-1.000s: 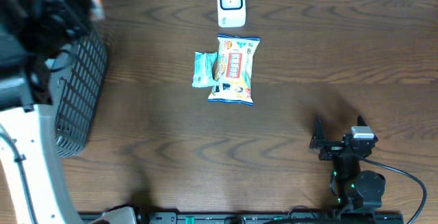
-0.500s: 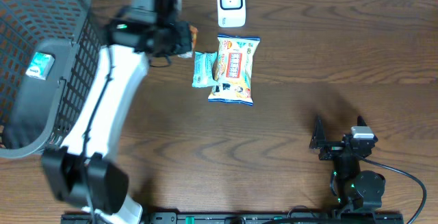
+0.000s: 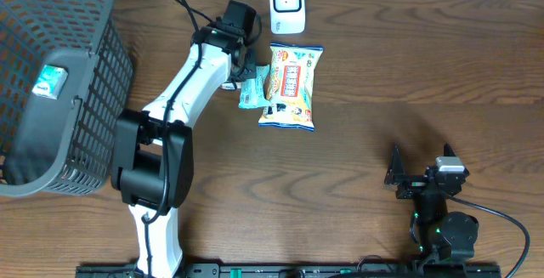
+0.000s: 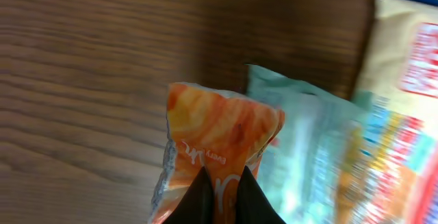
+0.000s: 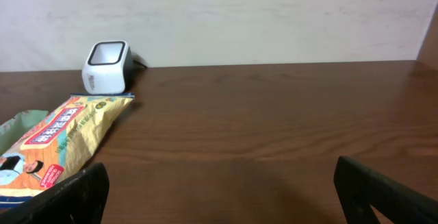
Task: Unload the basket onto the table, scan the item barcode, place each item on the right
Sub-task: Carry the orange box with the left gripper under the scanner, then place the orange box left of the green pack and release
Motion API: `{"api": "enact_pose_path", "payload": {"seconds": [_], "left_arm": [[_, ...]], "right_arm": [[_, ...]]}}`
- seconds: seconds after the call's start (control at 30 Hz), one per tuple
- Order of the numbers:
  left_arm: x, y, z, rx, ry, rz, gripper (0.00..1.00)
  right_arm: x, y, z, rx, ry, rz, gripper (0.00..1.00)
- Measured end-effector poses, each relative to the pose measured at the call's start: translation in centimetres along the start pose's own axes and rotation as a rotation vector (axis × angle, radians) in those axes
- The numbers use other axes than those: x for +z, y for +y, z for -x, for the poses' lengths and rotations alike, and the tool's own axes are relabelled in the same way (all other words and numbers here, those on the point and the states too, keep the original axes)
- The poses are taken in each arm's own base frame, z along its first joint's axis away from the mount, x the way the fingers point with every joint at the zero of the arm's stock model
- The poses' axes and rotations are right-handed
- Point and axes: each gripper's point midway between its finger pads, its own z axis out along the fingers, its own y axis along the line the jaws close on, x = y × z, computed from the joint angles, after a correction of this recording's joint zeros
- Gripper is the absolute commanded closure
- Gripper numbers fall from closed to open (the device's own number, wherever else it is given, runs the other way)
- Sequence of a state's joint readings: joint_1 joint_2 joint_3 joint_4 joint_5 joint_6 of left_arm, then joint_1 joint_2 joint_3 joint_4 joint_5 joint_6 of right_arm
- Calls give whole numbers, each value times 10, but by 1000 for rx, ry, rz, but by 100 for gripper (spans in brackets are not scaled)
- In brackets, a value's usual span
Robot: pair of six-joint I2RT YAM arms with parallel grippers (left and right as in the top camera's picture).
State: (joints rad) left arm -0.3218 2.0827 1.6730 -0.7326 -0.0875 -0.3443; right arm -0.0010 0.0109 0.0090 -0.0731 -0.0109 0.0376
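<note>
left gripper (image 4: 222,183) clamped on one orange packet (image 4: 219,131), just beside one teal packet (image 3: 252,87) and one yellow bag (image 3: 291,87), below scanner (image 3: 287,4) at far edge. right gripper (image 5: 222,193) spread wide, open table (image 3: 357,167) around it. basket (image 3: 102,91): one item, possibly teal

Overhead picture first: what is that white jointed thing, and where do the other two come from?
It is a robot arm; a second, dark arm sits lower right. One camera looks down on the table; one rides each wrist. The left end effector is shut on an orange packet, beside a teal packet and a yellow snack bag. A white scanner stands at the far edge, a grey basket at left. The right end effector is open and empty.
</note>
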Motion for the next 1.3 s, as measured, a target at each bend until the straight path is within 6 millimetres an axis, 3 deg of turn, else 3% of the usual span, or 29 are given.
{"api": "enact_pose_path", "payload": {"seconds": [0.37,0.6,0.7,0.83,0.87,1.17,1.2,1.3], "left_arm": [[5,13,2,-7,-22,74,93],[23,20,-26,-58,40,94,92],[24,13,-26,-70,45,55,92],[24,3,-28,-83,64,-1,64],[24,2,-28,-94,67,-8,49],[18,-1,-29,-39,84,-27,44],[10,-3,-22,-26,62,-38,41],[-37,-4,11,1,-71,-73,32]], "right_arm": [[0,0,0,0,0,0,1],[0,0,0,0,0,0,1],[0,0,0,0,0,0,1],[0,0,0,0,0,0,1],[0,0,0,0,0,0,1],[0,0,0,0,0,0,1],[0,0,0,0,0,0,1],[0,0,0,0,0,0,1]]}}
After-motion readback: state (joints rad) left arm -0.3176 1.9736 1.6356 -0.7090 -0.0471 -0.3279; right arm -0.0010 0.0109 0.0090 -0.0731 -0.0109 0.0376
